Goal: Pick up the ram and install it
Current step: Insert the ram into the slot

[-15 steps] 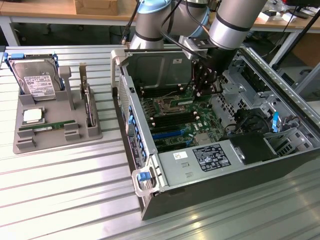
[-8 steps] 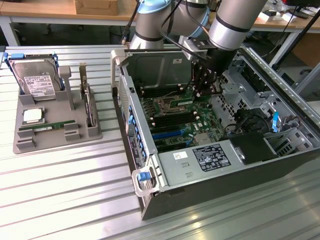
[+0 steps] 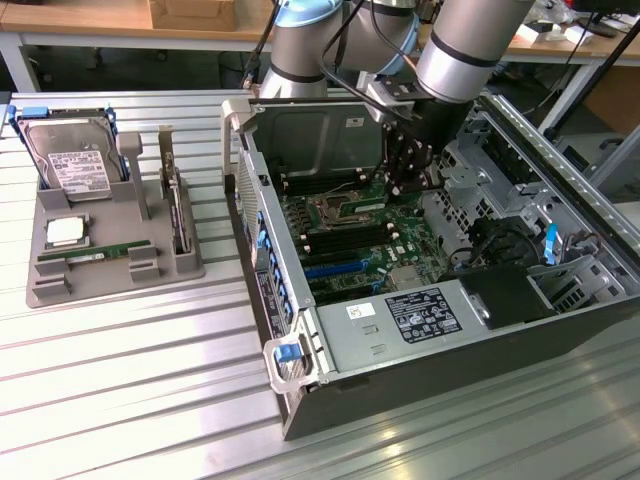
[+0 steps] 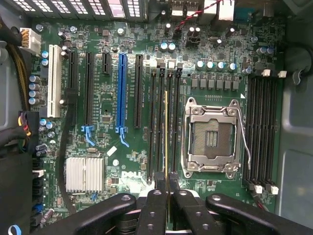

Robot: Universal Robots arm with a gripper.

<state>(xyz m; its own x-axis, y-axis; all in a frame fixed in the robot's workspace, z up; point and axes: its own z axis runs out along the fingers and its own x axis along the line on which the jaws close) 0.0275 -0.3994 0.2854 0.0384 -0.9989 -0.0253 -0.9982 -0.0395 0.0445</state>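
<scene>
Black jaws of the gripper (image 4: pixel 168 205) sat nearest the wrist camera, closed on the ram (image 4: pixel 166 147), which was seen edge-on as a thin yellowish strip running away from the fingertips. The strip lay in line with the memory slots (image 4: pixel 164 122) just beside the empty CPU socket (image 4: pixel 211 134); whether it was fully seated or only resting above its slot could not be told.

In the exterior view, reading from its left, a grey holder tray (image 3: pixel 45 290) on the slatted surface (image 3: pixel 130 380) carried a hard drive (image 3: pixel 68 155), a silver CPU chip (image 3: pixel 64 231), a second green memory strip (image 3: pixel 95 254) lying flat, and an upright card (image 3: pixel 176 215). Further toward the exterior view's right stood the open computer case (image 3: pixel 300 340), with the arm (image 3: pixel 470 45) reaching down into it and the gripper held low over the motherboard (image 3: pixel 400 255).

Judged from this layout, pick-up was complete and the module had been carried to the slot bank. Seating remained unconfirmed, and the jaws had not let go.
</scene>
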